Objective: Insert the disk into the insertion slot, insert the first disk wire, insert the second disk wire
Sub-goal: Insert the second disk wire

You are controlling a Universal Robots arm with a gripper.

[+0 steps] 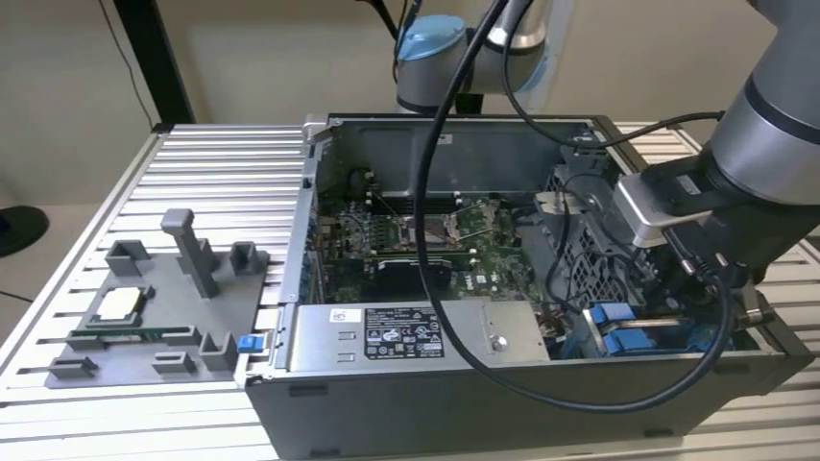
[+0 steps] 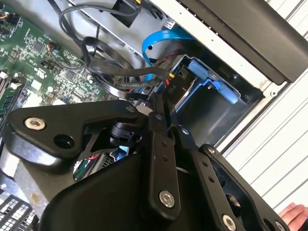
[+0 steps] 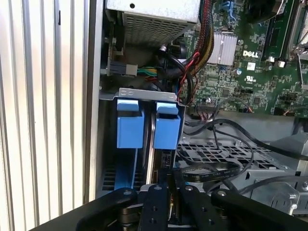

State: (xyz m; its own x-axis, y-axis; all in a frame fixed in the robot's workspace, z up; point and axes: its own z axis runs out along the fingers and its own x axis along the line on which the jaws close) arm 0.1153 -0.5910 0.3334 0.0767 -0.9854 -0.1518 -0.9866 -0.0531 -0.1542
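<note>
Gripper (image 3: 168,195) fingers are closed narrowly, apparently on a wire connector, held just short of the seated disk (image 3: 162,131).

A lab: open computer case (image 1: 513,384) on slatted aluminium bench (image 1: 218,163).

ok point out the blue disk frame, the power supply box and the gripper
blue disk frame (image 3: 130,126), first wrist view, face of one blue clip
power supply box (image 1: 405,332), exterior view, its white label
gripper (image 2: 162,111), second wrist view, between the fingertips
</note>
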